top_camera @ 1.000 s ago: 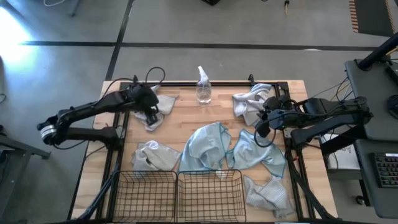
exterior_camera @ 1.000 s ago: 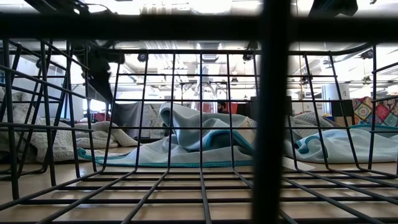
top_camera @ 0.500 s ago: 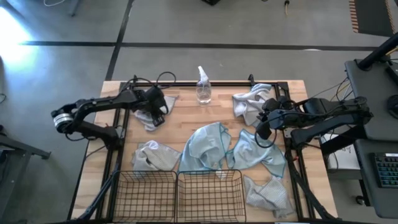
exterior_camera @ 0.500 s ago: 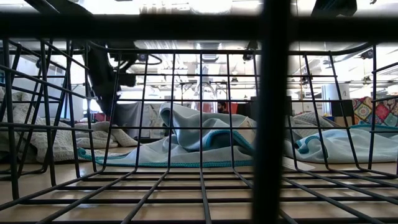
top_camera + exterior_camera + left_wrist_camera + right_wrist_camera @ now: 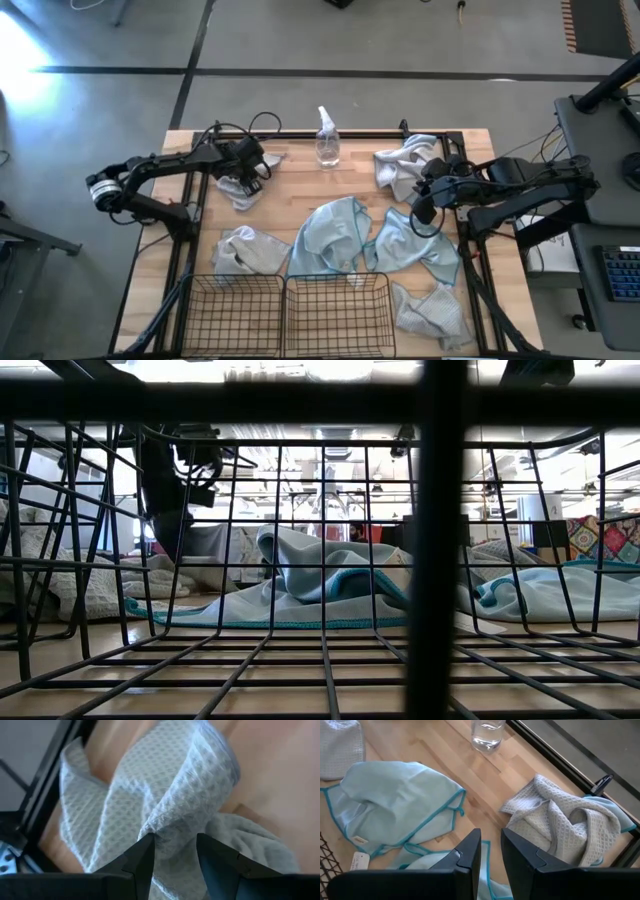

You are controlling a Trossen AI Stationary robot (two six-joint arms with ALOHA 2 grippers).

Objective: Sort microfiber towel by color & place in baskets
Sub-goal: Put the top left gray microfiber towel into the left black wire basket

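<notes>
A pale grey-white towel (image 5: 238, 192) lies bunched at the table's far left. My left gripper (image 5: 251, 180) is coming down above it, open, its fingers on either side of a raised fold (image 5: 176, 822). My right gripper (image 5: 418, 210) hovers over the right side, narrowly open and holding nothing (image 5: 490, 837). Two light blue towels (image 5: 335, 235) (image 5: 415, 248) lie spread mid-table. Other grey-white towels lie at the near left (image 5: 248, 250), the near right (image 5: 435, 312) and the far right (image 5: 403, 165). Two black wire baskets (image 5: 233, 282) (image 5: 340, 282) stand side by side at the near edge. My left gripper comes at the grey-white towel from above, slanting down, with a raised fold (image 5: 172, 832) of the waffle cloth between its two fingertips (image 5: 146, 851). The gap is fairly narrow, and I cannot tell whether the fingers touch the cloth. The towel lies on the table.
A clear spray bottle (image 5: 327, 142) stands at the far middle. The black table frame (image 5: 195, 200) runs along the left and far edges, close beside my left gripper. Bare wood shows between the bottle and the blue towels (image 5: 300, 185).
My left gripper has come down toward the grey-white towel at the far left, shifting slightly toward the table's right and tipping more steeply downward. Its finger gap looks unchanged. The towel has kept its place.
</notes>
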